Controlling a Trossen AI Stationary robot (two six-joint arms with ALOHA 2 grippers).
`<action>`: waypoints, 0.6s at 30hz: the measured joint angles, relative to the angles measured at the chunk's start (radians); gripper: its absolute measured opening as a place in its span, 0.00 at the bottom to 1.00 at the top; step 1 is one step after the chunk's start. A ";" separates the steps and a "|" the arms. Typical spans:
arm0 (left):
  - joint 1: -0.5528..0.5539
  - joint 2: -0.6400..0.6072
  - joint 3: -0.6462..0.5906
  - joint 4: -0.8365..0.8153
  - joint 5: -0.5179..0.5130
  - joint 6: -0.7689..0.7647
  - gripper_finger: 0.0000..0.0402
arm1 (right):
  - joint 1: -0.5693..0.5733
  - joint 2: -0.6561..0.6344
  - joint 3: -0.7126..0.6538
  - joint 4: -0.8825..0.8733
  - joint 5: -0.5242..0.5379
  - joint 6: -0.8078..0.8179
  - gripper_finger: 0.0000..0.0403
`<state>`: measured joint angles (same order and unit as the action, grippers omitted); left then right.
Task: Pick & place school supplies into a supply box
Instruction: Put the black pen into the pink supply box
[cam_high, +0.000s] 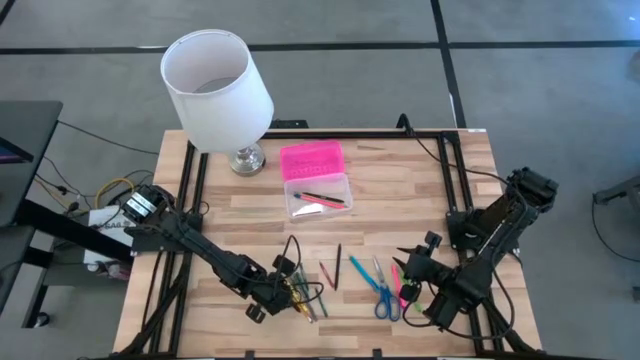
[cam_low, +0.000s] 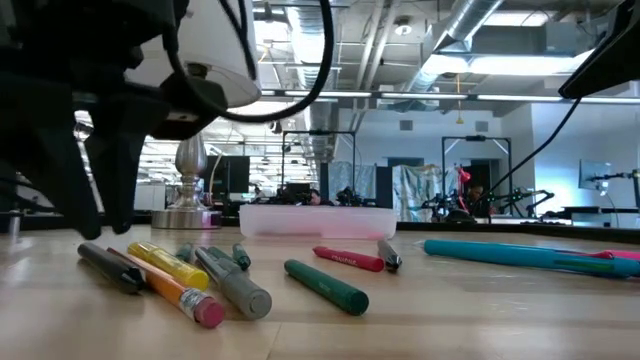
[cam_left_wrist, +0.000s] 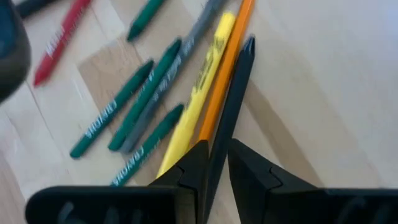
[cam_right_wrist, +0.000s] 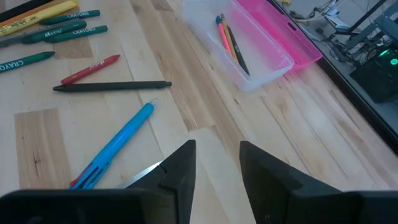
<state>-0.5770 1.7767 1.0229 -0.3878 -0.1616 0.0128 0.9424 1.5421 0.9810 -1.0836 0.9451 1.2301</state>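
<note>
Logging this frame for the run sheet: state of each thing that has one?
supply box: open, pink lid folded back, a few pens inside
left hand: part open just above a dark pen at the pile
right hand: open, empty, hovering over the table
scissors: lying flat on the table, not picked
lamp: upright at the table's back edge

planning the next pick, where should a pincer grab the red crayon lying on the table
Take the red crayon at its middle, from straight above, fingers set across its thin barrel. It lies flat on the table, one end touching the black pen beside it, so one side is tight there.
</note>
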 joint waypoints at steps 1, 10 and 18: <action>0.000 0.000 0.000 0.000 0.000 0.001 0.14 | 0.000 0.000 0.000 0.000 0.000 0.000 0.29; 0.000 0.009 0.000 0.006 0.004 0.004 0.14 | -0.002 0.000 0.000 0.001 0.000 0.000 0.29; 0.005 0.039 -0.025 0.048 0.023 0.003 0.14 | -0.002 0.000 0.000 0.012 0.000 -0.009 0.29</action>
<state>-0.5716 1.8154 0.9977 -0.3398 -0.1386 0.0162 0.9401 1.5421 0.9810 -1.0711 0.9451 1.2214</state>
